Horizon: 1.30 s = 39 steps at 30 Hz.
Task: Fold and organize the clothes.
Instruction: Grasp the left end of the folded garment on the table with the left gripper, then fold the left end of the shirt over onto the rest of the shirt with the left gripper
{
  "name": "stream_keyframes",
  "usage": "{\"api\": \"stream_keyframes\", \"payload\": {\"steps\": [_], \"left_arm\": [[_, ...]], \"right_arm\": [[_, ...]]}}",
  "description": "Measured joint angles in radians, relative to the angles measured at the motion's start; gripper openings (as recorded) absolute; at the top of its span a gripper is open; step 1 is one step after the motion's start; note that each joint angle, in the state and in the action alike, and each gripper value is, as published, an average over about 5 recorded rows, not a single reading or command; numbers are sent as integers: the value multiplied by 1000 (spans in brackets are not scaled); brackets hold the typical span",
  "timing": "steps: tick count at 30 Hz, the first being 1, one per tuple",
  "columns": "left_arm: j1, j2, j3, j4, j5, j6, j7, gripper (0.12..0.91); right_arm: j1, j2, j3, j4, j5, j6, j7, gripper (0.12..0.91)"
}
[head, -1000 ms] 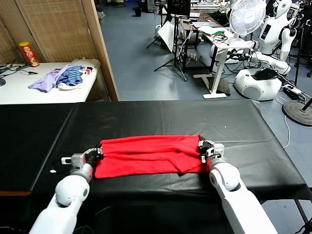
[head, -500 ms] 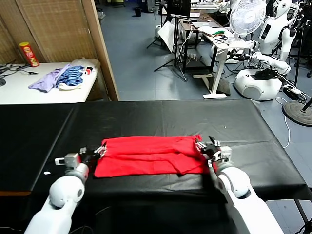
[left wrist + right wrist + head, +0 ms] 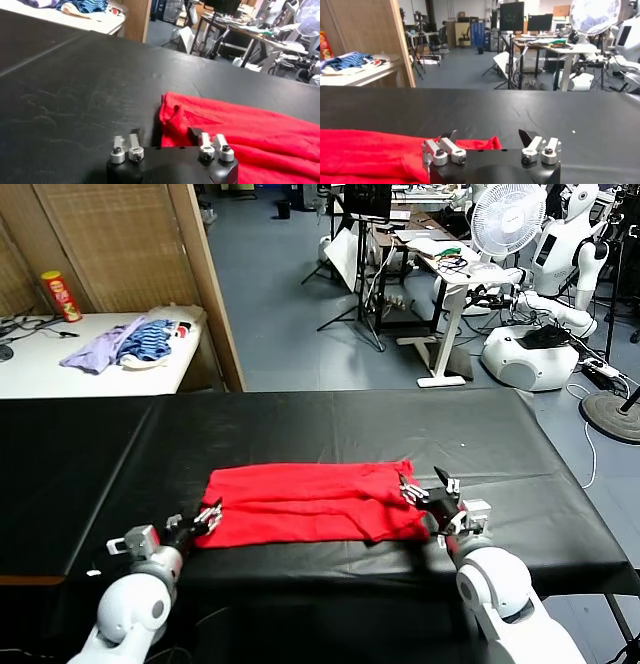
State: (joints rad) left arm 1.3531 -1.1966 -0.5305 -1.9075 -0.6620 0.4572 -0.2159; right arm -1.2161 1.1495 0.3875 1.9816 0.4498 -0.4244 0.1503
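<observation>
The clothes, one red T-shirt, lie folded into a long flat band across the black table. My left gripper is at the band's left end, low over the table. In the left wrist view that gripper is open and the shirt's rumpled corner lies just ahead between the fingers, not pinched. My right gripper is at the band's right end. Seen from the right wrist, it is wide open, with the shirt's corner just beyond its fingers.
A white side table at the back left carries a heap of lavender and blue-striped garments and a red can. A wooden screen stands behind it. Desks, a fan and other robots fill the far right.
Both grippers have opened, let go of the shirt's ends, and drawn back toward the table's front edge. The shirt stays flat where it was laid.
</observation>
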Motion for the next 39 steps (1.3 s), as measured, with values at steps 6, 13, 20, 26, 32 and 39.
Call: {"api": "stream_keyframes", "payload": {"steps": [6, 13, 20, 26, 32, 39], "left_arm": [[25, -12, 10, -25, 119, -16, 14, 156], [41, 36, -12, -23, 410, -70, 48, 146], [52, 185, -81, -7, 534, -69, 45, 146], [38, 222, -62, -73, 468, 6, -13, 146], [2, 140, 54, -201, 272, 99, -76, 146], [-73, 17, 215, -239, 141, 114, -92, 146]], "right_arm": [[-22, 12, 22, 22, -12, 1, 1, 798], [-53, 17, 58, 53, -20, -1, 5, 798], [-67, 27, 64, 72, -25, -7, 7, 798], [-79, 39, 61, 83, -45, -14, 9, 798], [-95, 57, 75, 83, -76, -16, 9, 798], [-112, 81, 98, 82, -102, -21, 9, 798]]}}
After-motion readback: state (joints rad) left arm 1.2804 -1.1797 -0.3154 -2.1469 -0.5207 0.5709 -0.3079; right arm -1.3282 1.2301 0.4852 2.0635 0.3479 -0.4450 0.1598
